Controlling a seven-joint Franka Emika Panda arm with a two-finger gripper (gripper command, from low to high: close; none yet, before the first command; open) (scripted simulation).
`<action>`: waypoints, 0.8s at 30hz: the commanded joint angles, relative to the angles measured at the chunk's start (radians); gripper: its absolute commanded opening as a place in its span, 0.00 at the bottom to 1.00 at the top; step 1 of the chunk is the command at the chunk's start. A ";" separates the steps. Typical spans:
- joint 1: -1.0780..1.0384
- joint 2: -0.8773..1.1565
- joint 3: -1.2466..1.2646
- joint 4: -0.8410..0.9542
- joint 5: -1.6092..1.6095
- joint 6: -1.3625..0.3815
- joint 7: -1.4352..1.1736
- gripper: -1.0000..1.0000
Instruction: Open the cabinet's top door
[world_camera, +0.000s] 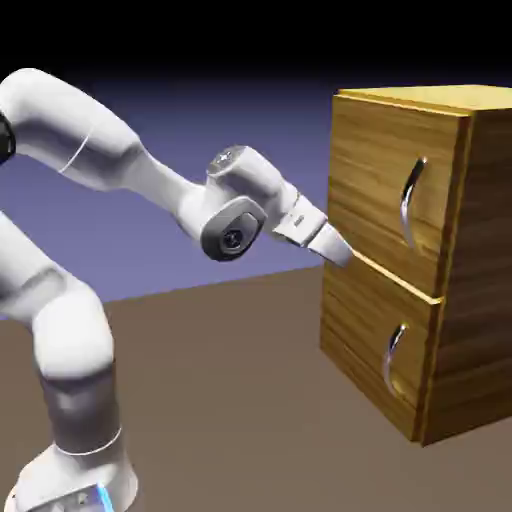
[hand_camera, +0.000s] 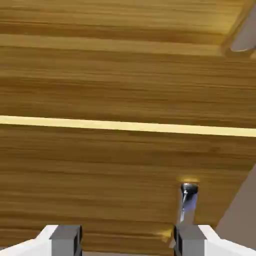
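The cabinet (world_camera: 470, 250) stands at the exterior view's right, golden-brown wood with two stacked panels. The top door (world_camera: 375, 180) is flush with the front, and its curved silver handle (world_camera: 412, 200) sits near the right side. My gripper (world_camera: 338, 250) hovers just in front of the cabinet's left edge, level with the seam between the panels and well left of and below that handle. In the hand view the gripper (hand_camera: 127, 241) is open with nothing between its fingertips (hand_camera: 65, 239). The top door (hand_camera: 125, 75) fills the upper half, with the handle's end (hand_camera: 242, 37) at the corner.
The lower panel (world_camera: 365, 330) carries a like handle (world_camera: 393, 355), which shows in the hand view (hand_camera: 187, 202) just above the right fingertip. A bright seam (hand_camera: 125, 125) divides the panels. The brown table (world_camera: 250, 400) stretches out before the cabinet.
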 joint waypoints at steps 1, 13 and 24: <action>0.016 -0.007 -0.017 0.006 -0.044 -0.004 0.031 0.50; 0.207 -0.097 -0.224 0.074 -0.565 -0.057 0.398 0.50; 0.382 -0.178 -0.413 0.136 -1.044 -0.106 0.734 0.50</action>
